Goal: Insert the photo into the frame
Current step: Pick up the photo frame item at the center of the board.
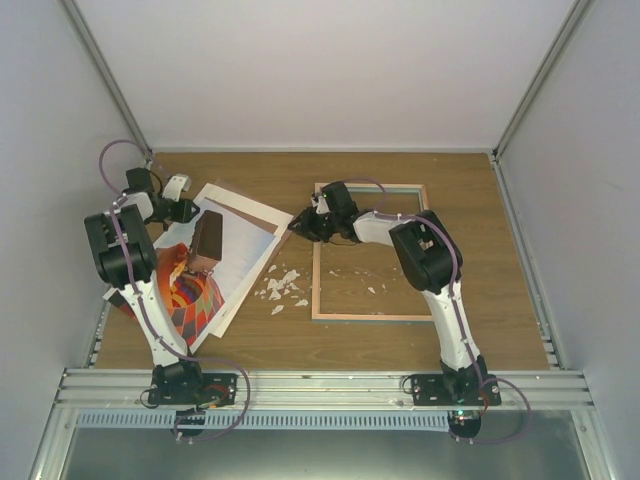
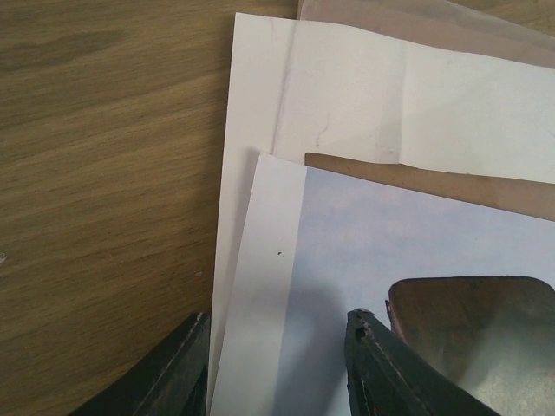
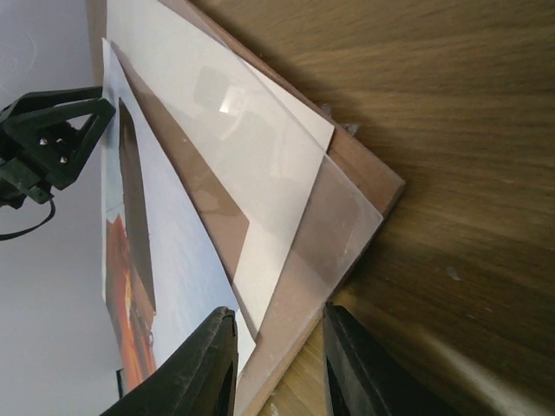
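The photo point(image 1: 195, 295), an orange-red striped balloon with a dark brown basket, lies on a loose stack of sheets at the left. In the left wrist view its pale sky point(image 2: 390, 243) and white margin lie under my open left gripper point(image 2: 277, 347), which also shows in the top view point(image 1: 190, 212). The frame point(image 1: 365, 316) lies flat at centre right, with the table showing through it. My right gripper point(image 1: 297, 224) is open at the stack's right corner. In the right wrist view its jaws point(image 3: 273, 351) straddle the edge of a clear sheet point(image 3: 338, 225) and the brown backing board point(image 3: 373, 173).
A cream mat sheet point(image 2: 347, 95) lies under the photo, also seen in the right wrist view point(image 3: 234, 139). Several white scraps point(image 1: 280, 285) lie on the table between stack and frame. Grey walls enclose the table on three sides.
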You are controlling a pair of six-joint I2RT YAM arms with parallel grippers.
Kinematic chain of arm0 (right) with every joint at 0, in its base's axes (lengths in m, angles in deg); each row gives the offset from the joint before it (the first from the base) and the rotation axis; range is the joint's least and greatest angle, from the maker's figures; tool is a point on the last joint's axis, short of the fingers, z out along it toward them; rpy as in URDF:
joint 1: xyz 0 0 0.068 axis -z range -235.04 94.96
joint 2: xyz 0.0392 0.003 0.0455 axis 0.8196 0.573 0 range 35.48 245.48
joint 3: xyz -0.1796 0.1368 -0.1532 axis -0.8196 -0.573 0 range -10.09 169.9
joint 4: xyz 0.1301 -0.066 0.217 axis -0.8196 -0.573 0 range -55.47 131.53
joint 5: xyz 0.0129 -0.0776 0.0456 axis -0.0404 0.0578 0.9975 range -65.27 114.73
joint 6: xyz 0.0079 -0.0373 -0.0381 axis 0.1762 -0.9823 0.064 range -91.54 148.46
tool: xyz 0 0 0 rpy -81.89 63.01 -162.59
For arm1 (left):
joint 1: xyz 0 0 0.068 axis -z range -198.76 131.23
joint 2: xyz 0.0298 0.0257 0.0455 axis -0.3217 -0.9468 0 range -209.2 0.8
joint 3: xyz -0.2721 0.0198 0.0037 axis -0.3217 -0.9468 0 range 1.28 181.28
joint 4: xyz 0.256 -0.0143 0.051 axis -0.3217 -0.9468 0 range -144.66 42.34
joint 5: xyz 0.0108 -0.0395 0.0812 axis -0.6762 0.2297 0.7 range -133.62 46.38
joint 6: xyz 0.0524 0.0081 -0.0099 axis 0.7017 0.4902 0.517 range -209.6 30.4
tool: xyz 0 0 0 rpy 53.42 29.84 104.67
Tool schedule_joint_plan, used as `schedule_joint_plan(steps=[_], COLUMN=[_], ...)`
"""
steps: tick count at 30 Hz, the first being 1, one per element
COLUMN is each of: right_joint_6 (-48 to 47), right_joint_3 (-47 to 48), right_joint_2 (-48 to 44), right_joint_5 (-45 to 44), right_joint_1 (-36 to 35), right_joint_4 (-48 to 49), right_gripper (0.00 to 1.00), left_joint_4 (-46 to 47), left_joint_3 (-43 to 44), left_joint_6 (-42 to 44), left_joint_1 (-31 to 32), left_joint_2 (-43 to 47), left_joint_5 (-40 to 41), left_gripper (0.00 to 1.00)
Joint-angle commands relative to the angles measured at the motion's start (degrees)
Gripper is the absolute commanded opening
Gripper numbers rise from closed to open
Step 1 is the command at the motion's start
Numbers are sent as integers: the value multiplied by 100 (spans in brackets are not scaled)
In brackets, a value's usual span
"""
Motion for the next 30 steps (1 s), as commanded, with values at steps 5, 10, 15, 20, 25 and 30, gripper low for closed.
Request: schedule_joint_plan(steps=[5, 10, 15, 20, 25, 30], right_joint_6=[-270, -284, -193, -117, -98, -107], right_joint_3=[-99, 111, 421, 549, 700, 718], right_joint_2=[-302, -150, -61, 73, 219, 237], right_joint_5=[-426, -626, -1343, -1246, -901, -777], right_joint_1=[8, 3, 5, -29, -25, -14], right_joint_4=[-197, -468, -1658, -1611, -1213, -955], right_gripper=[26, 32, 51, 47, 40, 36], left_joint_4=[-532, -539, -539, -540, -542, -533], left_joint_3=[-24, -10, -19, -41, -95, -145], left_joint_6=[-15, -9, -9, -1, 31, 102], left_joint_1=[157, 157, 148, 156, 166, 213], left_joint_2=[-151, -154, -144, -163, -164, -164], left_joint_5=[187, 203, 190, 116, 130, 173], left_gripper=[43, 43, 43, 43, 43, 42])
